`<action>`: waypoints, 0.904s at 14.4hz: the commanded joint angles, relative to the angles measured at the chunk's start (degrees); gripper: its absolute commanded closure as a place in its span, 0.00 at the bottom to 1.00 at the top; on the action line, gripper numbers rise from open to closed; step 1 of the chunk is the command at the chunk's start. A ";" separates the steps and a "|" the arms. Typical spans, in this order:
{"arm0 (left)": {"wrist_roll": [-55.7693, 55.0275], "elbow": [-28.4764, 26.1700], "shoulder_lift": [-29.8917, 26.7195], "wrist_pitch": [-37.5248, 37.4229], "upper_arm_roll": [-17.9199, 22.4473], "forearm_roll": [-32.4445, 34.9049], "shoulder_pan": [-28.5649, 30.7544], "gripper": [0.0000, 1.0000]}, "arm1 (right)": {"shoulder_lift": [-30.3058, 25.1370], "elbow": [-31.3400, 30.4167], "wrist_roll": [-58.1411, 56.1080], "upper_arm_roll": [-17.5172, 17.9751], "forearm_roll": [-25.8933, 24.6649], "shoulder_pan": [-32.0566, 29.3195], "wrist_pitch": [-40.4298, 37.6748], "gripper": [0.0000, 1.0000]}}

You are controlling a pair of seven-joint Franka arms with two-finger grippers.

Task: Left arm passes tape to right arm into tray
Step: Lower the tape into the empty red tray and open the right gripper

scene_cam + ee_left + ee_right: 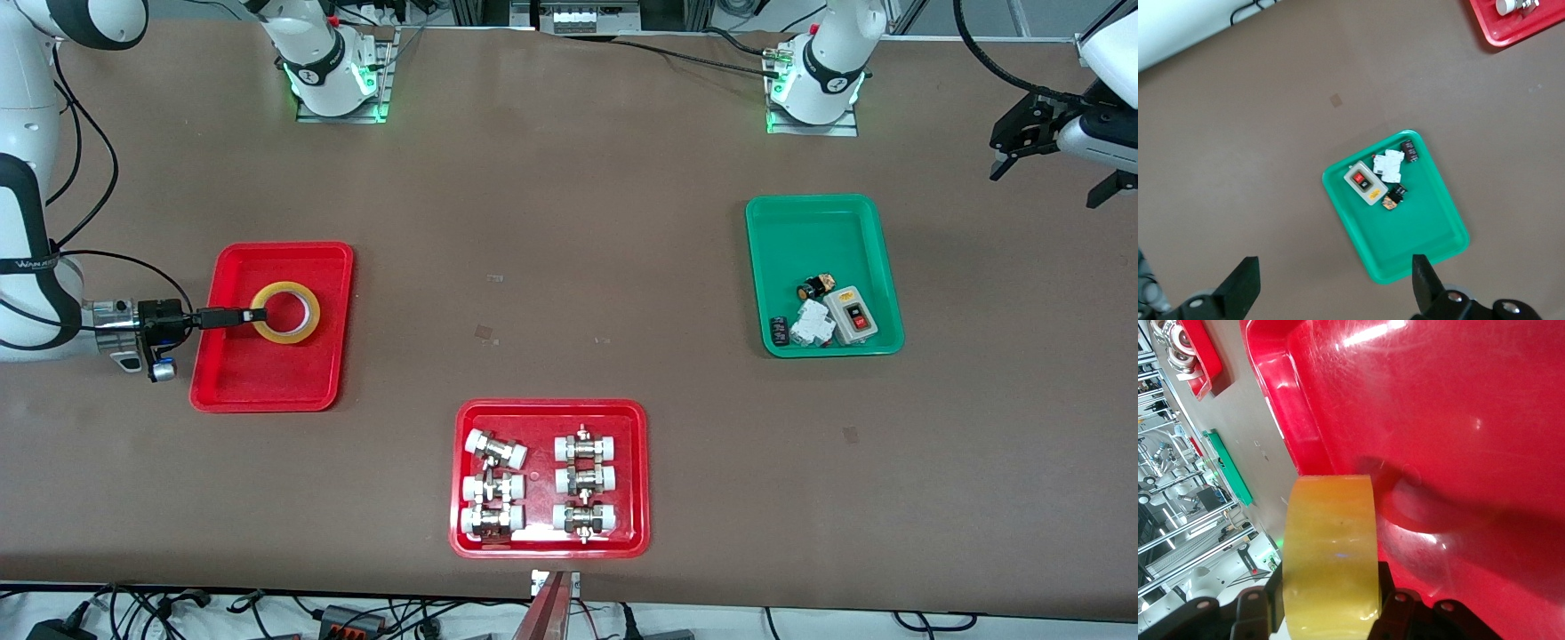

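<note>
The tape [289,338], a yellowish translucent roll, is held nearly flat by its rim between the fingers of my right gripper [258,316]. It hangs low over the plain red tray [267,382] toward the right arm's end of the table. I cannot tell whether it touches the tray floor. In the right wrist view the roll [1331,547] fills the space between the fingers of the right gripper [1331,617], with the tray's red floor [1458,420] under it. My left gripper [1046,188] is open and empty in the air at the left arm's end; in its own view the left gripper [1333,267] hangs over bare table beside the green tray [1405,233].
A green tray [822,222] with a switch box and small electrical parts lies toward the left arm's end. A red tray of metal fittings [462,480] lies near the table's front edge in the middle. Both arm bases stand along the table's back edge.
</note>
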 commanded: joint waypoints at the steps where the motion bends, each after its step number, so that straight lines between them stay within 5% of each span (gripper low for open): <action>1: -5.59 -7.75 -5.11 4.29 -0.56 -1.71 1.70 0.00 | -0.39 -0.34 -0.95 1.27 -0.01 -1.17 -0.92 0.09; 2: -8.66 -10.04 -6.69 5.70 -0.56 -2.05 1.79 0.00 | -0.31 -0.34 -0.95 1.27 0.00 -1.34 -1.19 0.00; 10: -18.00 -6.91 -4.34 5.97 -1.09 -6.78 4.94 0.00 | -0.39 -3.50 -2.79 1.27 -1.76 0.67 4.95 0.00; 13: -18.53 -6.72 -4.34 5.27 -0.82 -7.51 5.66 0.00 | -4.15 -3.59 -2.45 1.18 -9.21 3.74 9.08 0.00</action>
